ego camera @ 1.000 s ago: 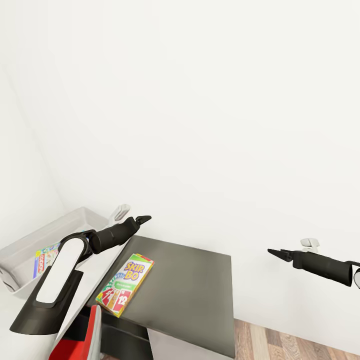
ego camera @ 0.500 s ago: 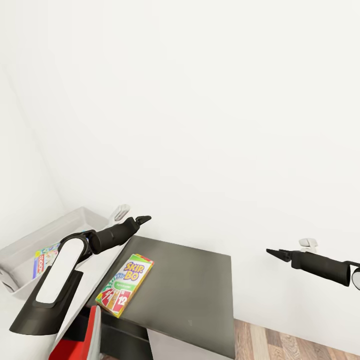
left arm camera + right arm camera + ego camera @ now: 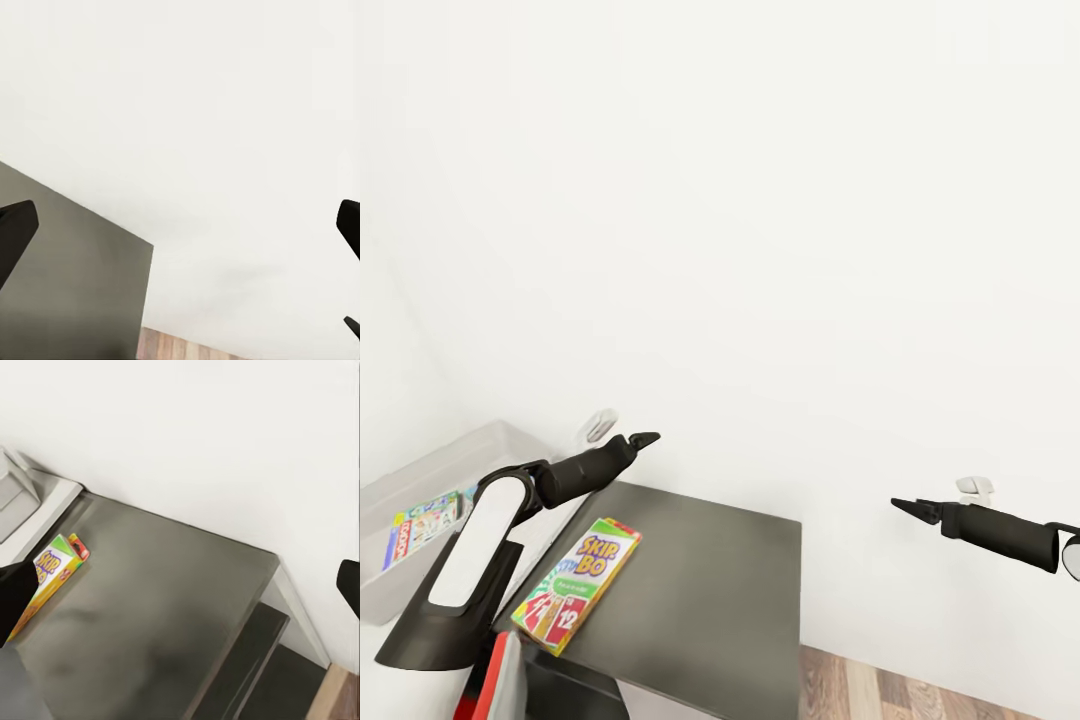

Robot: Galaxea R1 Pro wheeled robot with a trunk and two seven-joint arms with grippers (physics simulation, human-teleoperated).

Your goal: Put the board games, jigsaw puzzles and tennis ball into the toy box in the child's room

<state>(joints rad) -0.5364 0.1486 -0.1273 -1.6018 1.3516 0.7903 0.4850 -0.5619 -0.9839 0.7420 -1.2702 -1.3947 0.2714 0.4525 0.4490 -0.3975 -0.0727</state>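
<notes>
The rainbow SKIP-BO board game (image 3: 578, 582) (image 3: 49, 574) lies flat on the left part of a dark grey cabinet top (image 3: 700, 600). To its left, the light-grey toy box (image 3: 420, 472) stands on the pale table (image 3: 56, 506) and holds the white-green MONOPOLY board game (image 3: 422, 525). My left gripper (image 3: 642, 438) (image 3: 180, 225) hangs open and empty above the cabinet's back left corner, facing the wall. My right gripper (image 3: 905, 507) (image 3: 180, 585) is open and empty out to the right of the cabinet, pointing back toward it.
A plain white wall (image 3: 760, 250) rises close behind the cabinet and table. Wood-plank floor (image 3: 920, 690) shows at the lower right beside the cabinet. Something red (image 3: 495, 680) sits at the bottom left under my left arm.
The whole picture has shifted left, so the camera has moved. The toy box and SKIP-BO box sit further left in view. Both arms keep their pose.
</notes>
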